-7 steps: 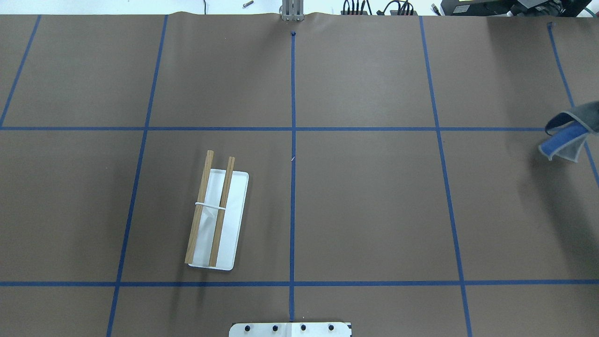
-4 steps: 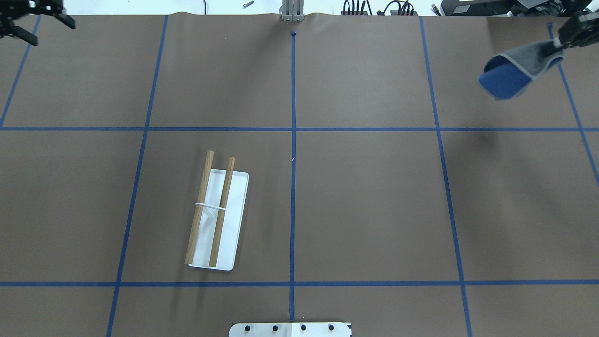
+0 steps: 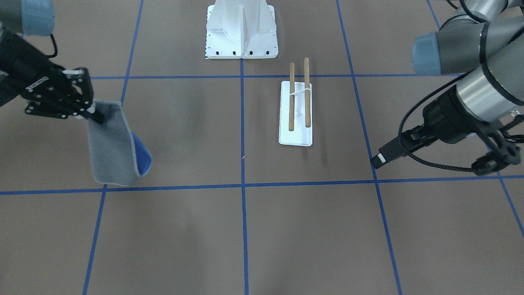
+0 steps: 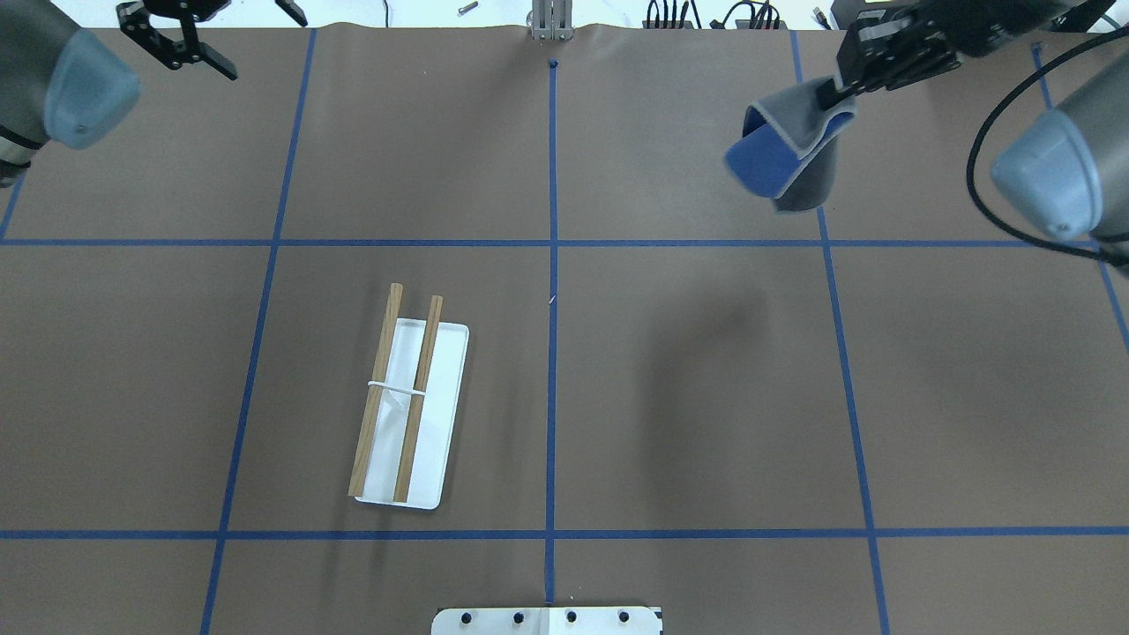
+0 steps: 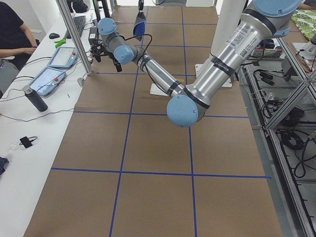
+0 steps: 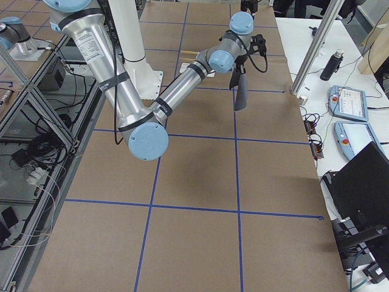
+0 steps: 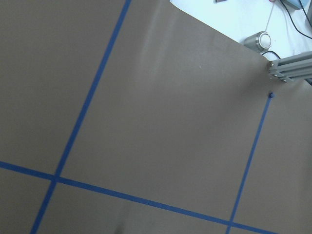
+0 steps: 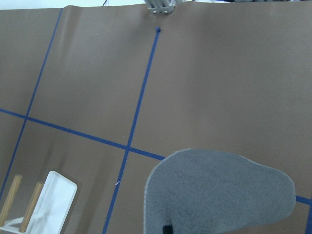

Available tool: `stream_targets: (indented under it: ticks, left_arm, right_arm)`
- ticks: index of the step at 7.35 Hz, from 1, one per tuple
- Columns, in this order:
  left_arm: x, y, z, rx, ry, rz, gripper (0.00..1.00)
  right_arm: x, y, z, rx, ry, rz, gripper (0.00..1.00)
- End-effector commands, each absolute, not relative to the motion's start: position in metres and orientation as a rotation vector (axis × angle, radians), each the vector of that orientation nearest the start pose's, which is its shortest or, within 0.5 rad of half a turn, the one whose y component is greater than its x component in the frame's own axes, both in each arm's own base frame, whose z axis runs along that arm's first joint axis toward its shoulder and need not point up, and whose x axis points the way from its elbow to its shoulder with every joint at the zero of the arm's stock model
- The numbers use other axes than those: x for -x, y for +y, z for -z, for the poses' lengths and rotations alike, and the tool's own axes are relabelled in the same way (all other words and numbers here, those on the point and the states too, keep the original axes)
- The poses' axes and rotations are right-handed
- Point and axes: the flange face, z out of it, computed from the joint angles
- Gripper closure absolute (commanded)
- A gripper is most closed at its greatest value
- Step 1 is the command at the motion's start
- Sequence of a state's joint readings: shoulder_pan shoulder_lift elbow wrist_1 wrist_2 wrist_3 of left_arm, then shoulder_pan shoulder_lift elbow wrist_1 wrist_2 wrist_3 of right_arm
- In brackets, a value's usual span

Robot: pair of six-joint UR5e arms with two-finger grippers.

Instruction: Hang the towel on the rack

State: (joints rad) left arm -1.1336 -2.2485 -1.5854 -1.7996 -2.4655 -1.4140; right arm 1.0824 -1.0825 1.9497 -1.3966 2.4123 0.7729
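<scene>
The rack (image 4: pixel 406 410) has two parallel wooden dowels over a flat white base (image 4: pixel 447 397) and stands left of the table's middle. It also shows in the front view (image 3: pixel 299 98) and at the lower left of the right wrist view (image 8: pixel 27 207). My right gripper (image 4: pixel 833 93) is shut on a corner of the dark grey towel (image 4: pixel 785 154), which hangs in the air folded, its blue side showing, far right of the rack. The towel also shows in the front view (image 3: pixel 112 151) and the right wrist view (image 8: pixel 219 192). My left gripper (image 4: pixel 265 48) is open and empty at the far left.
The large white bolted pedestal (image 3: pixel 241 28) stands at the robot's edge of the table. Blue tape lines (image 4: pixel 551 265) divide the brown paper. An aluminium post (image 4: pixel 549 22) stands at the far edge. A side bench holds tablets (image 6: pixel 347 100) and a bottle (image 6: pixel 331 66).
My right gripper has carried the towel from the right edge to the far side and then leftward toward the middle. My left arm has come into view at the far left.
</scene>
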Motion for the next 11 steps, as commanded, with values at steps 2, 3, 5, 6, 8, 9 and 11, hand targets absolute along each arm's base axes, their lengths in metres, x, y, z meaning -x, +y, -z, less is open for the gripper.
stream_targets:
  ticks: [2, 3, 5, 6, 8, 9, 11]
  left_arm:
    - [-0.345, -0.595, -0.130, 0.175, 1.335, 0.620, 0.02]
    - [-0.373, -0.578, -0.110, 0.193, 1.354, 0.624, 0.02]
    - [-0.408, -0.555, -0.077, 0.194, 1.406, 0.642, 0.03]
    - [-0.414, -0.554, -0.081, 0.181, 1.447, 0.609, 0.08]
    - [-0.440, -0.538, -0.083, 0.198, 1.475, 0.555, 0.13]
    - [-0.455, -0.524, -0.082, 0.215, 1.472, 0.544, 0.10]
    - [-0.452, -0.509, -0.067, 0.241, 1.500, 0.539, 0.10]
  right_arm:
    - [0.259, -0.408, -0.117, -0.550, -1.218, 0.288, 1.00]
    - [0.269, -0.383, -0.109, -0.560, -1.237, 0.252, 1.00]
    - [0.295, -0.344, -0.105, -0.628, -1.221, 0.252, 1.00]
    - [0.301, -0.339, -0.107, -0.632, -1.212, 0.251, 1.00]
    - [0.304, -0.339, -0.107, -0.648, -1.201, 0.240, 1.00]
    - [0.306, -0.340, -0.108, -0.646, -1.199, 0.239, 1.00]
    - [0.305, -0.346, -0.112, -0.659, -1.172, 0.218, 1.00]
